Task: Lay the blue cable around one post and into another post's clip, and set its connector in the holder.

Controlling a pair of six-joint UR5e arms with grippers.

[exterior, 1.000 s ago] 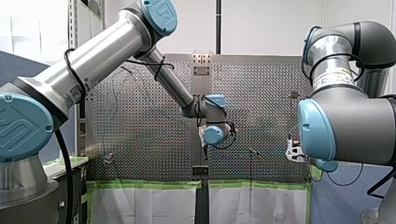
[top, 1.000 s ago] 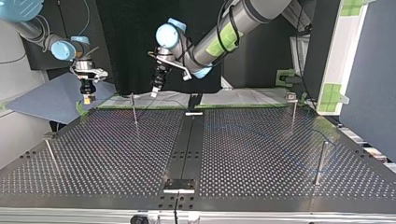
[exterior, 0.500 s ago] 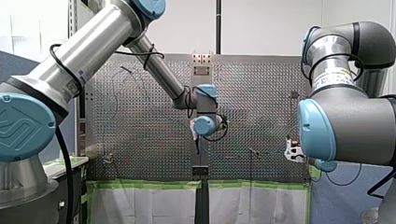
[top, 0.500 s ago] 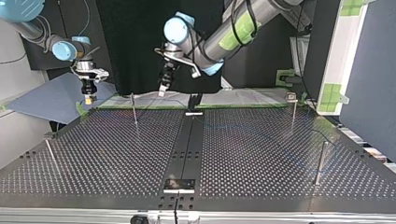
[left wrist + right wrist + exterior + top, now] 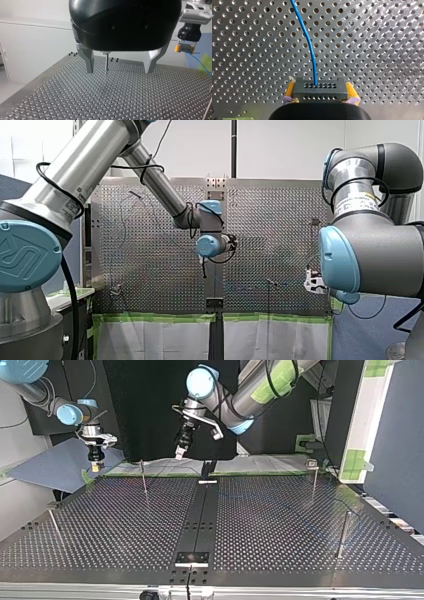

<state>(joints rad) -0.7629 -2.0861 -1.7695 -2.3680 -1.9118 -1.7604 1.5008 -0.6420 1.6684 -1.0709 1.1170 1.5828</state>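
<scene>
My right gripper point(image 5: 320, 100) is shut on a black connector point(image 5: 320, 88), which sits between its yellow pads point(image 5: 290, 90). The blue cable point(image 5: 308, 40) runs from the connector out over the perforated table. In the top view this gripper point(image 5: 95, 466) hangs at the far left edge of the table. My left gripper point(image 5: 119, 71) is open with nothing between its metal fingers point(image 5: 88, 62). It hovers above the table's far edge near the middle point(image 5: 179, 453). Ahead of it stands a thin post point(image 5: 106, 62), and off to its side are the connector point(image 5: 184, 47) and the cable point(image 5: 200, 64).
Thin posts stand on the table point(image 5: 280, 525) at the top view's far left point(image 5: 143, 476), near left point(image 5: 54, 527), far right point(image 5: 314, 480) and near right point(image 5: 343, 532). A black strip point(image 5: 200, 515) runs down the middle with a black plate point(image 5: 192, 558) at its near end.
My left arm has risen and swung toward the top view's right, carrying its open gripper with it. My right gripper has stayed put with the connector.
</scene>
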